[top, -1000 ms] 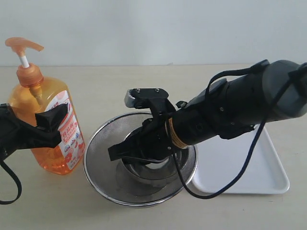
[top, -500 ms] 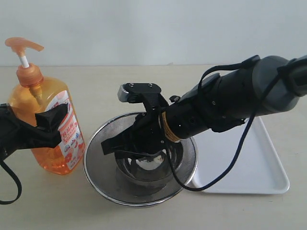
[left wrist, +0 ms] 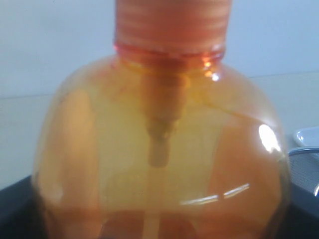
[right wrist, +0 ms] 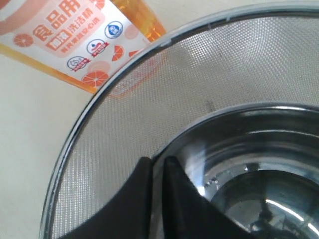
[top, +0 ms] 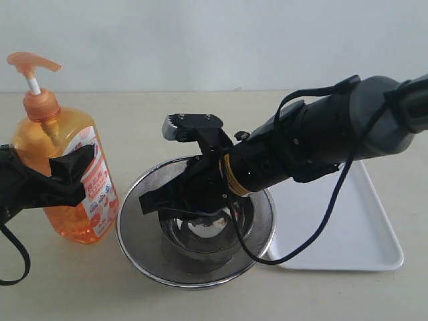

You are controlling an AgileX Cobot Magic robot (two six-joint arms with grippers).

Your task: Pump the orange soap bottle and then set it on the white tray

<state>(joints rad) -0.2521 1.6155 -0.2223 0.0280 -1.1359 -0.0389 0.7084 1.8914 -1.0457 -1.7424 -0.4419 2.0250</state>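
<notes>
The orange soap bottle (top: 63, 144) stands upright at the table's left, its pump head (top: 33, 63) raised on a white stem. My left gripper (top: 63, 168) is shut on the bottle's body from the left; one black finger (top: 70, 170) lies across the label. In the left wrist view the bottle (left wrist: 159, 149) fills the frame, with dark fingers (left wrist: 15, 209) at its sides. My right gripper (top: 150, 200) is shut on the rim of the steel bowl in the strainer, right of the bottle; its fingertips (right wrist: 158, 162) are nearly touching each other. The white tray (top: 361, 234) lies flat at the right, partly behind the right arm.
A round steel mesh strainer (top: 134, 247) sits between bottle and tray, with a steel bowl (top: 200, 241) inside it. Its rim overlaps the tray's left edge. The bottle's label (right wrist: 75, 45) shows just past the strainer rim (right wrist: 94, 104) in the right wrist view.
My right arm has moved left over the strainer, bringing its shut gripper closer to the bottle. The left gripper and the bottle have not moved.
</notes>
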